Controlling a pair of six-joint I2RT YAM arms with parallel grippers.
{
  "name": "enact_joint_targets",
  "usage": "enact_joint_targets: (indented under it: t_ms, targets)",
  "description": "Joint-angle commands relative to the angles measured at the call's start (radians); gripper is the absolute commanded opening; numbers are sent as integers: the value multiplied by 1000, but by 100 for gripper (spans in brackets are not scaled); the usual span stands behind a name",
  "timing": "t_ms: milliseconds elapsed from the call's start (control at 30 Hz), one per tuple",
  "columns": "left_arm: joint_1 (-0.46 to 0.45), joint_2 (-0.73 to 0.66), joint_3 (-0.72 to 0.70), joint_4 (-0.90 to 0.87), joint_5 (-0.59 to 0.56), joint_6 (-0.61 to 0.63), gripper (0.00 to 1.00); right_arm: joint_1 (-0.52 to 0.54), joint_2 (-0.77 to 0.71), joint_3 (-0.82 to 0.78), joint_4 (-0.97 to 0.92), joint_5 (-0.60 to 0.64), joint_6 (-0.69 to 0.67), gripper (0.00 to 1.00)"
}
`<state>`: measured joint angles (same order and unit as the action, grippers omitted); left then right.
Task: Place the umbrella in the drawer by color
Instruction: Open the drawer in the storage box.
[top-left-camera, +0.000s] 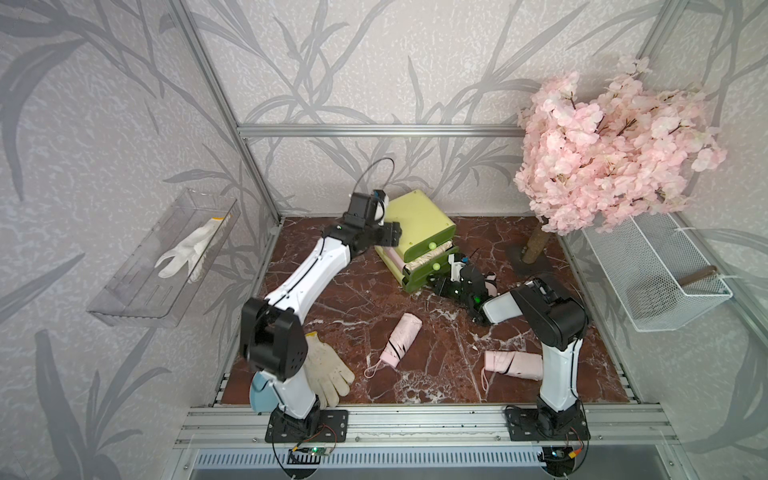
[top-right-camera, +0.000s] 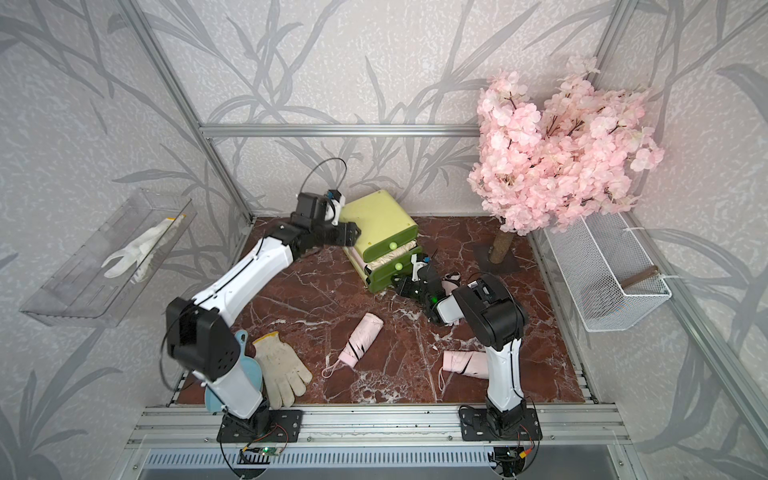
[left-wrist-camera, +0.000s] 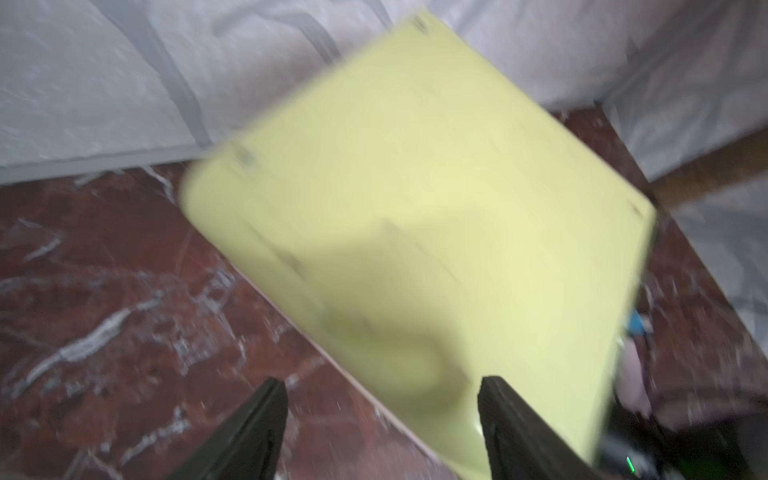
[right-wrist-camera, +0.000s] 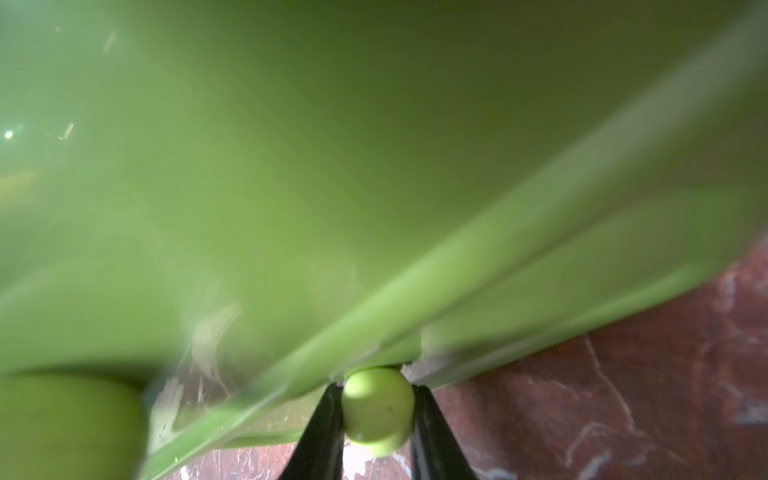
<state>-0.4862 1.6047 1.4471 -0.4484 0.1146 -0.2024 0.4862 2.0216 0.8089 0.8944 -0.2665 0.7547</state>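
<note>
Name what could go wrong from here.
1. The right claw pinches only a round knob; it may slip off under a pull.
2. The left claw is open above the drawer chest, not gripping it, so pulling could drag or tip the chest.
3. Umbrella fabric bulging from a drawer above might snag.

Marble tabletop (top-left-camera: 340, 299): drawer (top-left-camera: 417, 212), pink umbrella (top-left-camera: 399, 340), second pink umbrella (top-left-camera: 513, 363), glove (top-left-camera: 328, 365), perhaps blue scoop (top-right-camera: 254, 370).

Both top views look down from the robot's side onto the whole table (top-left-camera: 332, 316); each wrist view hugs the drawer (left-wrist-camera: 415, 208), which all 4 views share
</note>
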Motion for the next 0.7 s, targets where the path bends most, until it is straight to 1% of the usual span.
enact_joint_targets:
  t_ms: [0, 100, 167, 233, 300, 367, 400, 467, 533, 567, 600, 667]
  targets:
    - [-133, -144, -187, 72, -201, -51, 75, 6, 12, 26, 43, -16, -4, 8]
    - [-178, -233, -241, 42, -271, -49, 75, 6, 8, 19, 50, -23, -5, 8]
    - [-200, -255, -253, 33, -246, -47, 75, 5, 1, 8, 60, -23, -5, 8]
    - [-235, -244, -266, 38, -243, -60, 74, 5, -9, -1, 64, -20, -4, 8]
    - [-265, -220, -312, 110, -282, -77, 73, 5, -18, -8, 69, -18, -4, 8]
    - [-273, -180, -354, 196, -311, -111, 66, 5, -24, -12, 76, -18, -5, 8]
    - [-277, -161, -369, 232, -343, -121, 65, 5, -26, -14, 80, -19, -5, 8]
    - [-291, -122, -414, 337, -429, -105, 76, 5, -32, -16, 82, -23, -4, 8]
    - [-292, -99, -468, 468, -468, -65, 87, 4, -39, -20, 83, -30, 26, 8]
    - [-292, -87, -481, 520, -491, -57, 99, 4, -40, -22, 85, -35, 26, 8]
    - [-288, -72, -484, 558, -504, -53, 100, 5, -41, -23, 84, -39, 26, 8]
    - [-280, -48, -464, 583, -476, -20, 100, 4, -43, -29, 86, -43, 25, 8]
